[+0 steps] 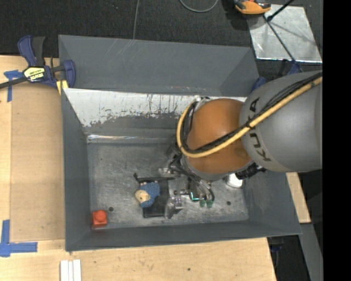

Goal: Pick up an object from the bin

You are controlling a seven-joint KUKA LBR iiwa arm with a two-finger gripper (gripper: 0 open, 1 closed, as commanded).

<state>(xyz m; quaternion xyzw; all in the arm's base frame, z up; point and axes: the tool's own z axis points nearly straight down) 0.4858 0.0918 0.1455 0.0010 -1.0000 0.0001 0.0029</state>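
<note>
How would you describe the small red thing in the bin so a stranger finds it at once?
Look into the grey metal bin and go to the lower left corner of its floor in the camera view. The small red block lies there alone. It is the bin's one red thing, well apart from the blue and tan thing and the black piece near the floor's middle.

Red block (99, 218): near-left corner of bin (77, 181) floor, alone, well apart from other loose items.
Blue-and-tan lump (147, 194): mid floor, touching black flat piece (153, 212) just below it.
Thin black rod (147, 177): lying flat just above lump.
White round item (235, 180): right side of floor, partly hidden.
Outside bin, on black surface (109, 19): orange item (253, 6) at top edge, light grey cable loop (198, 5), silver sheet (285, 33) at top right.
</note>
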